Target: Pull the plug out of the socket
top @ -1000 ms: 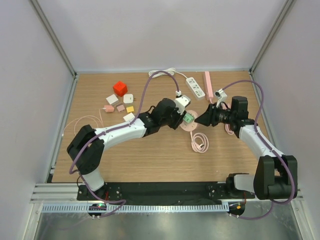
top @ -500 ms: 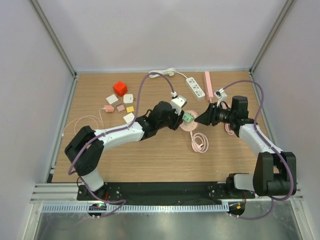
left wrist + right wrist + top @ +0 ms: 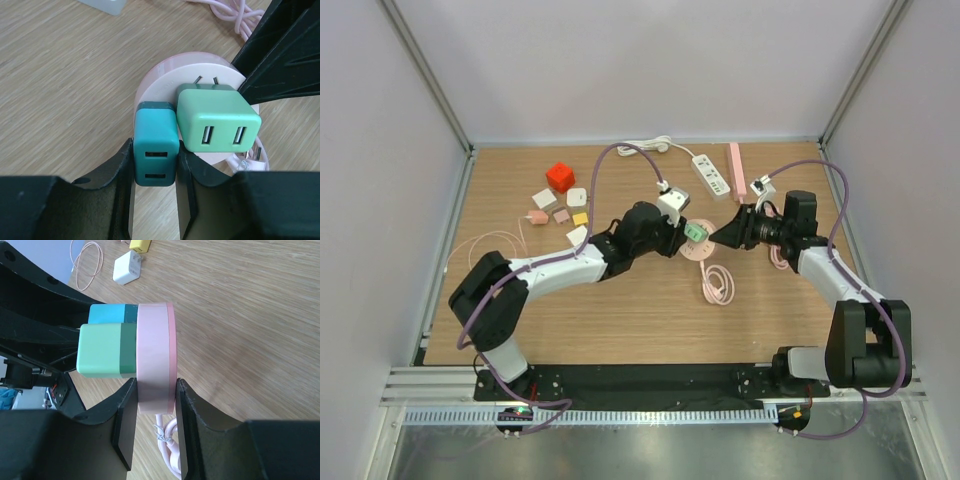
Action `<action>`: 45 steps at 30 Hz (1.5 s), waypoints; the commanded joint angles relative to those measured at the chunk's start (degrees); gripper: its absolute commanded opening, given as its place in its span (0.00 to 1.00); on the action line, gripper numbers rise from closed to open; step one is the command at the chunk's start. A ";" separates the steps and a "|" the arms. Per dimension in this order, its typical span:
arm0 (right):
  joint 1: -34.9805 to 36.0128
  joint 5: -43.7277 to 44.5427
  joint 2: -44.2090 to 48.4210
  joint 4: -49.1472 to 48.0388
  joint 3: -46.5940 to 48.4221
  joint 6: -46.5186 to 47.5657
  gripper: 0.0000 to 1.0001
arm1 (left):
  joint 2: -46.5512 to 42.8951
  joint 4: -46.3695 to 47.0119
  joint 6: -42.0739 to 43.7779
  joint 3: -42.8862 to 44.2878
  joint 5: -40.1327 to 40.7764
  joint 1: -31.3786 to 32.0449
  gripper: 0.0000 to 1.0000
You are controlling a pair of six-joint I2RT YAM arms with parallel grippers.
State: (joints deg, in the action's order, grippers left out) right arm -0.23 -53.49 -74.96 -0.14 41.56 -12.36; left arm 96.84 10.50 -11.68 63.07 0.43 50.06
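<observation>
A round pink socket (image 3: 156, 355) stands on edge above the table, and my right gripper (image 3: 155, 390) is shut on its rim. Two plugs sit in its face: a teal plug (image 3: 156, 145) and a light green plug (image 3: 217, 122) beside it. My left gripper (image 3: 156, 160) is shut on the teal plug, one finger on each side. Two slots of the socket's face show by the green plug's base. In the top view the socket (image 3: 700, 251) lies mid-table between the left gripper (image 3: 686, 232) and the right gripper (image 3: 722, 238).
The socket's pink cable (image 3: 719, 284) lies coiled just nearer the arms. A white power strip (image 3: 710, 173) and a pink strip (image 3: 736, 170) lie at the back. A red cube (image 3: 559, 177) and several small adapters (image 3: 560, 208) are at the left.
The left wrist has shifted slightly to the left with the plug end. The right gripper has stayed on the socket.
</observation>
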 commanded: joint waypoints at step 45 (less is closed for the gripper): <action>5.94 23.40 0.07 5.15 3.27 1.64 0.01 | -12.37 1.39 -36.74 -4.37 10.08 -0.15 0.00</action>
State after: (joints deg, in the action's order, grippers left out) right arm 7.09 -48.29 -78.98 6.28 43.92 -11.38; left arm 91.85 13.19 -42.00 54.76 3.07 49.01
